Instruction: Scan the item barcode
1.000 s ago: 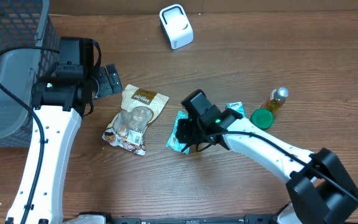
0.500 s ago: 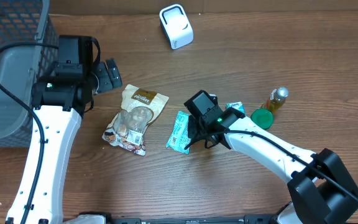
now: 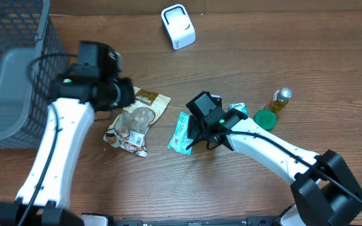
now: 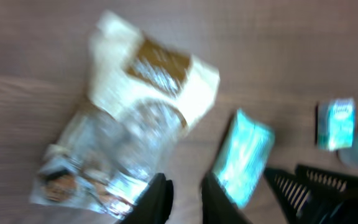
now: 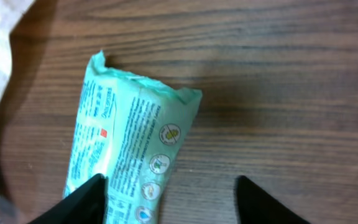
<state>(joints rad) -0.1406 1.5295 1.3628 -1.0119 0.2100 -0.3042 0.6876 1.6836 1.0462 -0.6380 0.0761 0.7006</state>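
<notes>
Quick update from the remote seat: the right end effector [image 5: 173, 202] has just let go. A second ago it was pinched on the teal packet [image 3: 181, 132]. Now its fingers stand apart, and the packet lies flat on the worktop [image 3: 244, 194] with one finger just at its edge.

Meanwhile the left arm has swung away from the basket [image 3: 17, 37], and the left end effector [image 4: 185, 196] is now over the top of the snack bag [image 3: 137, 119]. Its fingers have drawn nearly together with nothing between them, though the wrist view is pretty blurry.

So nothing is held right now, and the white scanner [image 3: 178, 26] sits well apart at the far edge. My read is that the scan hasn't happened yet. Something has to be picked up again, and I honestly can't tell whether that'll be the packet or the bag.
</notes>
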